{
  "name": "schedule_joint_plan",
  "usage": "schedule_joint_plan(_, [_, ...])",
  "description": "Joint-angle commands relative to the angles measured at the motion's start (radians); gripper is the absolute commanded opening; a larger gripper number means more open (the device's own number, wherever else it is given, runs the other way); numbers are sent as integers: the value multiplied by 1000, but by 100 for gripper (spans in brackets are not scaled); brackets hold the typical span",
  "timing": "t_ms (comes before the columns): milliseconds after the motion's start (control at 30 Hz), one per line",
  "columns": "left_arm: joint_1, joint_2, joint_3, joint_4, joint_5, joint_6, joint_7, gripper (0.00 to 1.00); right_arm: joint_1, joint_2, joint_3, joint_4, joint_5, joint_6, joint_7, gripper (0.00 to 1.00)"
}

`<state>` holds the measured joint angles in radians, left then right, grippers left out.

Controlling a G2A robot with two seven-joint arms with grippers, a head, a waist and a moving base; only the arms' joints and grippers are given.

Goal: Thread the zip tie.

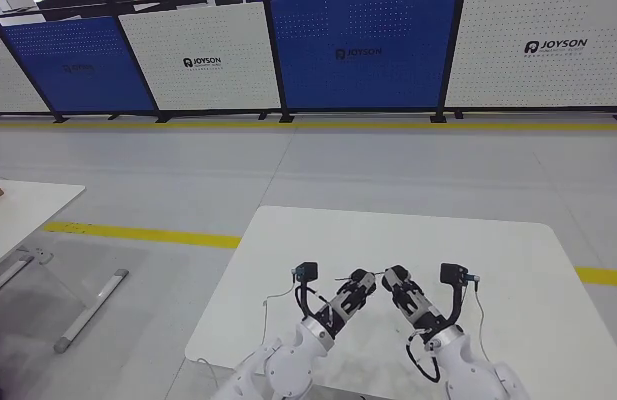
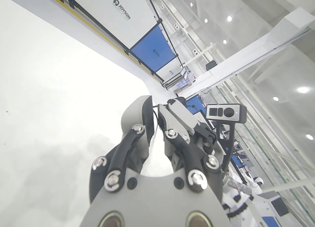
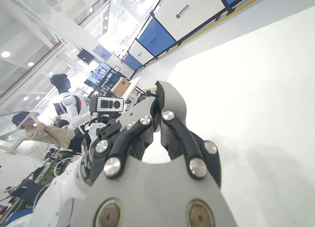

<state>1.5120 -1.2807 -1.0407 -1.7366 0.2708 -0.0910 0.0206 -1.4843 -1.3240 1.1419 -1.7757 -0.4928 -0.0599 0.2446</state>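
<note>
Hovering just above the white bench (image 1: 508, 260), the left gripper (image 2: 154, 108) and the right gripper (image 3: 156, 97) are standing tip to tip, each one pinching the thin black zip tie (image 3: 149, 93).

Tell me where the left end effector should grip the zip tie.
Pinch the zip tie on its thin strap near the free tip, pads on the flat faces, coming from the side opposite the right end effector, which seems to hold the head end. The strap is slim and curved, so a short overhang should aim better.
</note>
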Motion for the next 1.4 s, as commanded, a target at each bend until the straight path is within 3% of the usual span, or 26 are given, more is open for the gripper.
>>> schedule_joint_plan(0, [-1, 0, -2, -1, 0, 1, 2, 32, 1, 0, 0, 1, -7, 7, -5, 0])
schedule_joint_plan(200, [4, 1, -14, -9, 1, 2, 15, 27, 7, 0, -1, 3, -23, 26, -15, 0])
schedule_joint_plan(233, [5, 2, -17, -10, 0, 2, 17, 21, 7, 0, -1, 3, -23, 27, -15, 0])
schedule_joint_plan(533, [9, 2, -30, -16, -10, 6, 30, 9, 9, 1, 1, -1, -34, 30, -5, 0])
schedule_joint_plan(633, [8, 1, -27, -14, -9, 8, 30, 0, 8, 2, 2, -4, -36, 29, -3, 0])
schedule_joint_plan(867, [7, 0, -21, -13, -5, 5, 25, 0, 4, 4, 4, -10, -42, 28, 5, 0])
schedule_joint_plan(900, [8, 0, -21, -13, -6, 5, 26, 0, 3, 4, 4, -12, -44, 29, 6, 44])
schedule_joint_plan(933, [8, 0, -21, -13, -9, 4, 28, 0, 2, 4, 3, -15, -46, 30, 6, 77])
schedule_joint_plan(967, [8, -1, -21, -13, -12, 4, 31, 0, 1, 4, 3, -16, -46, 31, 6, 100])
schedule_joint_plan(1367, [7, -7, -32, 2, -74, -24, 80, 0, -27, 10, 31, -10, -58, 52, -8, 100])
